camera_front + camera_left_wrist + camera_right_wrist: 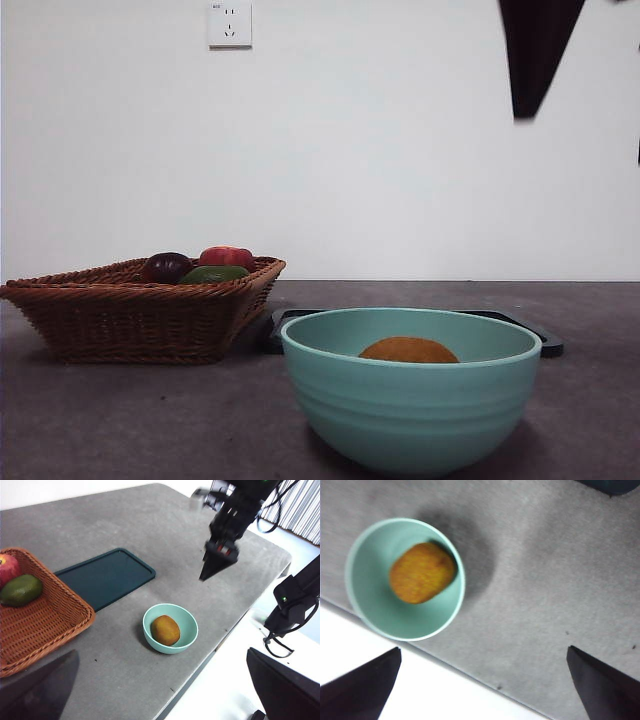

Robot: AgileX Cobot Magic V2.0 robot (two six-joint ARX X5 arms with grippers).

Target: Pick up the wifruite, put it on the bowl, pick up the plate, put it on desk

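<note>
I see the brownish-orange oval wifruite (422, 573) already resting inside the mint-green ridged bowl (367, 613) near the grey table (150, 520) edge. My right gripper (482, 690) hangs above, open and empty; the flat dark-teal plate (106, 577) may slip when pinched.

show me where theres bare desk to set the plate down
Bare desk lies beyond the dark plate, toward the far edge, and under the raised right gripper. A smaller patch sits between the basket and the bowl holding the wifruite. It is crowded where the plate meets the basket, and the bowl sits close to the desk edge.
</note>
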